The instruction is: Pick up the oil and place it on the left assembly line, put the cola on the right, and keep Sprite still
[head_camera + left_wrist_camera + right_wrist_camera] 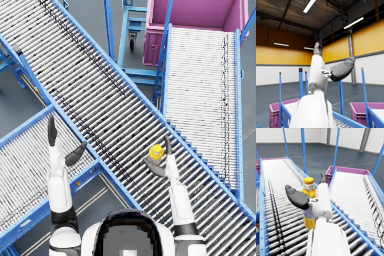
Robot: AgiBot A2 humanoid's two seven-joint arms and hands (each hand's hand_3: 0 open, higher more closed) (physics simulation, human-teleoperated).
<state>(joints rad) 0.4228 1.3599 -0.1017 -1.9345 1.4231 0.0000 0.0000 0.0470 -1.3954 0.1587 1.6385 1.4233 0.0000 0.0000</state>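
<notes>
One oil bottle, yellow-capped, stood upright on the central roller conveyor, at 4 o'clock from the scene's middle. Right hand: thumb and fingers spread either side of it, no firm hold apparent. Left hand: empty, fingers splayed, above the left assembly line at 8 o'clock. Hazard: an off-centre closing could topple the bottle onto the rollers.

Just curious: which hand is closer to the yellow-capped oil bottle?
Right. The right hand is right beside the oil bottle on the middle conveyor, fingers spread; the left hand is held up well away, over the left conveyor.
</notes>
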